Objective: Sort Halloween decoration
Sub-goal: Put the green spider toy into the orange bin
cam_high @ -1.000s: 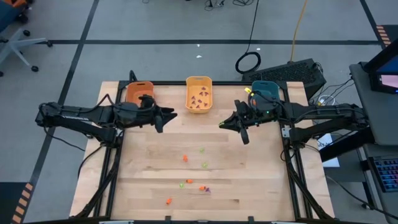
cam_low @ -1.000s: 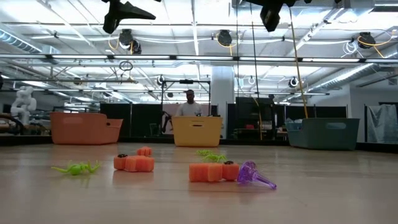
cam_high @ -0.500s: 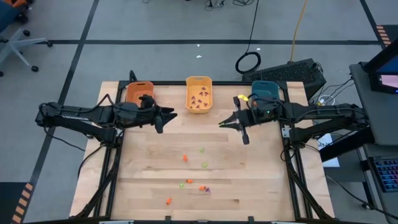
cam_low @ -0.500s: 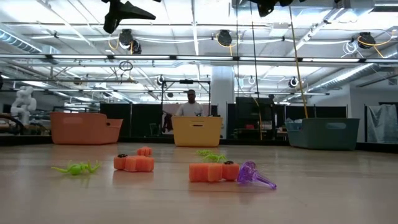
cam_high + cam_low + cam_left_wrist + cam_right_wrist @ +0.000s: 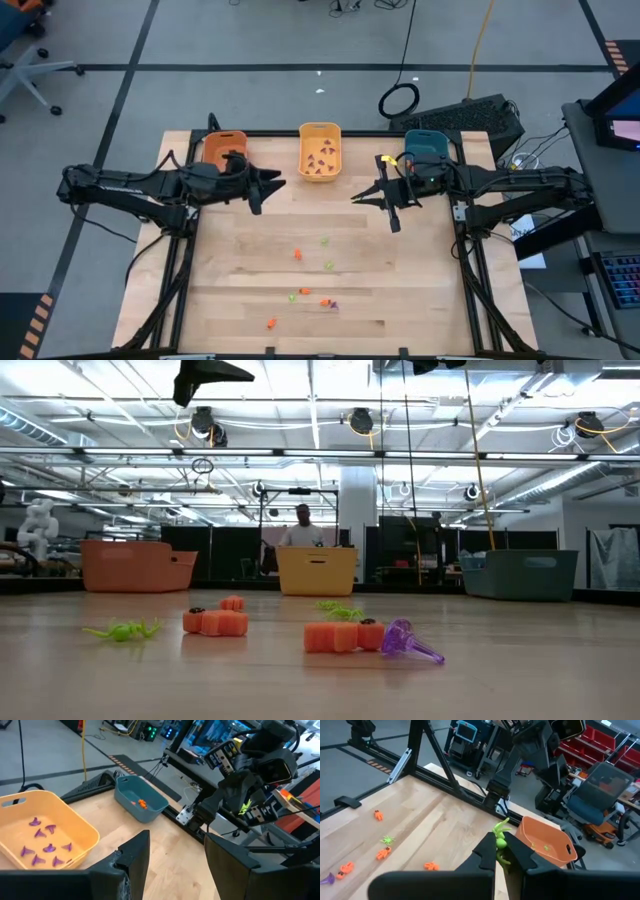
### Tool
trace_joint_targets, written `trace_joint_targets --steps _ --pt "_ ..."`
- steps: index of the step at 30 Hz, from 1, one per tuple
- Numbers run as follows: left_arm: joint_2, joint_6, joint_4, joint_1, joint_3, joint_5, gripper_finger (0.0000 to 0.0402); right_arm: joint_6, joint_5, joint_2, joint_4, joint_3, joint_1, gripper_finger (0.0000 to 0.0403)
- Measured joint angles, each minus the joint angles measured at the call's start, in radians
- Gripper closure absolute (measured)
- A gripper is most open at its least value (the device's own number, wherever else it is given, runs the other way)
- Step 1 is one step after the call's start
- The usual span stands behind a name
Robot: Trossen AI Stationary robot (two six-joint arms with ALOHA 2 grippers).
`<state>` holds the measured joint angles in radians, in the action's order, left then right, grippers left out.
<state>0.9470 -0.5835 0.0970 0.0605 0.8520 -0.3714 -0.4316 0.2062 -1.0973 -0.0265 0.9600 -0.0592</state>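
A light green trinket (image 5: 500, 836) sits pinched between the pressed-together fingers of the right hand (image 5: 374, 194), high over the tabletop (image 5: 400, 300). The orange bin (image 5: 545, 840), which already holds green pieces, lies across the tabletop beside the left hand (image 5: 271, 186), spread and empty. 1 yellow bin (image 5: 320, 150) stands between.

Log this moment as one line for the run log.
right gripper: shut on green trinket, raised | left gripper: open, empty, raised | loose trinkets: on table
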Motion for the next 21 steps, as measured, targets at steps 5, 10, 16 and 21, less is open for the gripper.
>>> trace_joint_targets --steps 5,10,16,21 --pt "0.0 0.024 -0.023 0.0 0.0 0.0 0.0213 0.0 0.0 0.0 0.0 0.0 0.0 0.0401" --pt "0.0 0.049 -0.048 0.0 0.0 0.0 0.0213 0.018 0.0 0.0 0.0 0.0 0.0 0.0401" --pt "0.0 0.051 -0.084 0.0 0.0 0.003 0.0213 0.098 0.0 0.0 0.0 0.0 0.0 0.0401" --pt "0.0 0.108 -0.125 0.0 0.0 0.005 0.0213 0.137 0.0 0.0 0.0 0.0 0.0 0.0401"
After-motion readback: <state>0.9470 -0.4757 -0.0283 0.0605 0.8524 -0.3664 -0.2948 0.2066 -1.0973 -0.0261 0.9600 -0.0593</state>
